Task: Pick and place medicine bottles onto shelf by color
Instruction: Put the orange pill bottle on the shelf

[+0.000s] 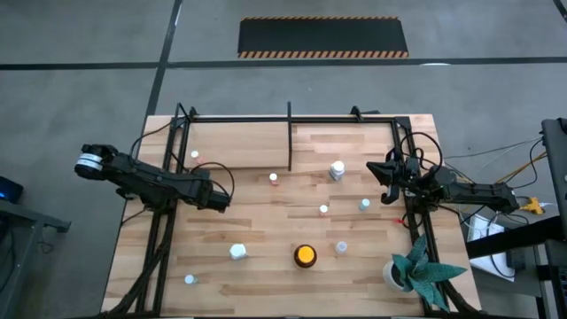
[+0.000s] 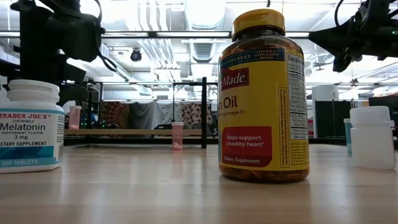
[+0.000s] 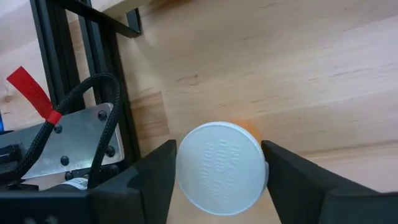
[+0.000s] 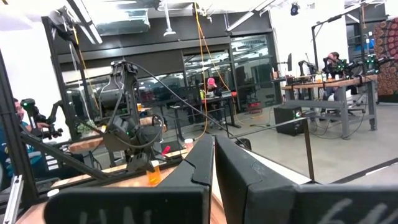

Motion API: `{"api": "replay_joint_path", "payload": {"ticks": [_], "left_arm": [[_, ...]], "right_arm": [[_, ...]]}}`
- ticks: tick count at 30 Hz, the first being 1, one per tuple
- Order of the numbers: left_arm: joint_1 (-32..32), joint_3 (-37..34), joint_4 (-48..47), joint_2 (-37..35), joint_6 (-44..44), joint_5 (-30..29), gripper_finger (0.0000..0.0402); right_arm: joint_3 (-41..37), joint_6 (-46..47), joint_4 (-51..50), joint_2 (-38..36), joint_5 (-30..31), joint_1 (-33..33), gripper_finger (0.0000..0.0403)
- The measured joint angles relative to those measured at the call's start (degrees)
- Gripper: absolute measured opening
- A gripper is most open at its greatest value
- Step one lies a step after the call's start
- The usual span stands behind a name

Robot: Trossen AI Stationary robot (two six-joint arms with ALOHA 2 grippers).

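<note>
1. The left gripper [image 3: 217,180] hangs over the left part of the light wooden table [image 1: 266,266]; its dark fingers [image 3: 146,180] stand apart on either side of a small orange bottle with a round white cap [image 3: 219,168]; whether they press it I cannot tell; the bottle stands upright, long axis vertical, cap facing the wrist camera.
2. The right gripper [image 4: 211,168] waits raised at the table's right edge, fingers pressed together, holding nothing.
3. The large amber jar with yellow-orange lid [image 2: 263,93] stands upright near the front edge; the black tube-frame shelf [image 1: 290,133] spans the far side.
</note>
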Motion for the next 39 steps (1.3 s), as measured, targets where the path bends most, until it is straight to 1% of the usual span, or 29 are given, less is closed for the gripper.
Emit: {"api": "replay_joint_path", "payload": {"ticks": [6,10,13,17,21,27,31,35,39], "left_arm": [[-0.02,1.08,0.4,0.0,1.31,1.09,0.0193],[-0.04,4.52,0.35,0.0,4.41,2.3,0.0192],[-0.04,8.38,0.36,0.0,8.25,3.86,0.0191],[-0.04,15.57,0.17,1.34,15.79,5.08,0.0191],[0.7,24.2,0.11,5.03,24.39,4.8,0.0191],[3.3,36.7,-0.12,13.19,39.91,2.63,0.0191],[6.44,42.43,-0.07,17.33,50.1,-1.03,0.019],[10.99,43.55,0.03,18.19,58.19,-2.92,0.019],[16.7,40.34,0.12,16.24,58.14,-6.7,0.019]], "right_arm": [[0.0,0.02,0.0,0.0,0.0,-0.01,0.0009],[0.0,0.02,0.01,0.0,0.0,0.01,0.0009],[0.0,0.02,0.0,0.0,0.0,-0.01,0.0009],[0.0,0.02,0.0,0.0,0.0,0.0,0.0009],[0.0,0.02,0.0,0.0,0.0,0.01,0.0009],[0.0,0.02,0.02,0.0,0.0,-0.01,0.0009],[0.0,0.06,-0.17,0.0,0.0,0.01,0.0009],[0.0,0.23,-0.21,0.02,0.0,-0.01,0.0009],[0.0,0.24,-0.17,0.02,0.0,0.01,0.0009]]}}
